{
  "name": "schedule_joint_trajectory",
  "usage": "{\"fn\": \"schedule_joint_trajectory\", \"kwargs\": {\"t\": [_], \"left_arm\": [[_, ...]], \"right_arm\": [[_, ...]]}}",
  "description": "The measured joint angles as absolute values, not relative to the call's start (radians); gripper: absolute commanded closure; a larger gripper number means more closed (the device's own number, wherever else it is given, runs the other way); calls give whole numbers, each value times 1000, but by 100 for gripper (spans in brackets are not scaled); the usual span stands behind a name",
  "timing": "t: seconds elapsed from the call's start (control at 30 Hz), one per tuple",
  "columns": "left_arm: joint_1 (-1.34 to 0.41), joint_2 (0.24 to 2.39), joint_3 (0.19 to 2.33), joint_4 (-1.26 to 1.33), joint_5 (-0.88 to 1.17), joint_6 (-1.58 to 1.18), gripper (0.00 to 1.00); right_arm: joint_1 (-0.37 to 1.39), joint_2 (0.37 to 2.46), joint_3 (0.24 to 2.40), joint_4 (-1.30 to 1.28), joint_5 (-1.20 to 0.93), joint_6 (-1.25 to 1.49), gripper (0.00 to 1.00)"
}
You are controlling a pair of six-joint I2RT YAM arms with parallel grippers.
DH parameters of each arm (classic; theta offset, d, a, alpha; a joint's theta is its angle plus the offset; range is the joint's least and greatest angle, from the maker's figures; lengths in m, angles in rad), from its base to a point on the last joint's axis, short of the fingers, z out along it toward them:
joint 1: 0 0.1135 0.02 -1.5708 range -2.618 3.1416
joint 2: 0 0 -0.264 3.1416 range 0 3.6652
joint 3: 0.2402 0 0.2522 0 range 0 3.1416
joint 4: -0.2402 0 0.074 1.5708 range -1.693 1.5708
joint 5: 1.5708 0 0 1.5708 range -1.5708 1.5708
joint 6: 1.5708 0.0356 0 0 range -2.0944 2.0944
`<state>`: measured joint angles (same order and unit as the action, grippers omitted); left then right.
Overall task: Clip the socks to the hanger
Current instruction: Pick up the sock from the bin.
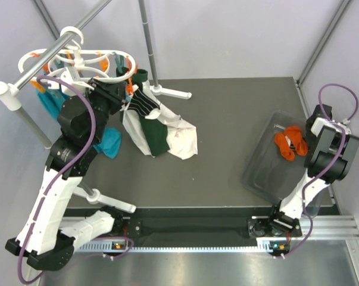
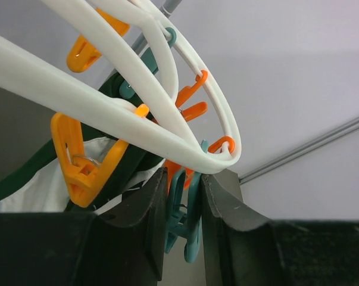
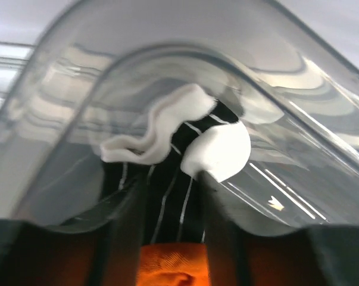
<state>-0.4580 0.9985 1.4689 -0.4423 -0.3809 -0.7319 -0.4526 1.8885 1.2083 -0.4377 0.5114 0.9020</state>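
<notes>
The white oval hanger (image 1: 78, 58) hangs from the rail at the back left, with orange clips. In the left wrist view its ring (image 2: 167, 134) is just above my left gripper (image 2: 184, 205), which is shut on a teal clip (image 2: 188, 220); an orange clip (image 2: 84, 170) hangs to the left. In the top view my left gripper (image 1: 121, 95) is at the hanger's right side, beside a hanging dark striped sock (image 1: 144, 104). My right gripper (image 3: 170, 196) is inside the clear bin (image 3: 78, 71), closing on a dark striped sock (image 3: 167, 179) above an orange sock (image 3: 170, 265). Orange socks (image 1: 290, 143) lie in the bin.
White and dark-green cloths (image 1: 164, 136) hang down onto the table under the hanger. Teal cloths (image 1: 111, 143) hang by the left arm. The grey rail (image 1: 48, 59) and its stand feet (image 1: 173, 92) are at the back left. The clear bin (image 1: 268, 170) sits at the right.
</notes>
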Motion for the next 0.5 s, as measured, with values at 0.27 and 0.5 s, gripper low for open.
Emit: {"fn": "schedule_joint_trajectory", "kwargs": {"t": [0.27,0.5], "left_arm": [[-458,978,1456,-456,-413,-737,100],[-458,981,1449,-457,-432,-746,100]], "right_arm": [[-412,1887,1217,-462,557,938,85],[-249,1811,1204,-563,722,916,84]]}}
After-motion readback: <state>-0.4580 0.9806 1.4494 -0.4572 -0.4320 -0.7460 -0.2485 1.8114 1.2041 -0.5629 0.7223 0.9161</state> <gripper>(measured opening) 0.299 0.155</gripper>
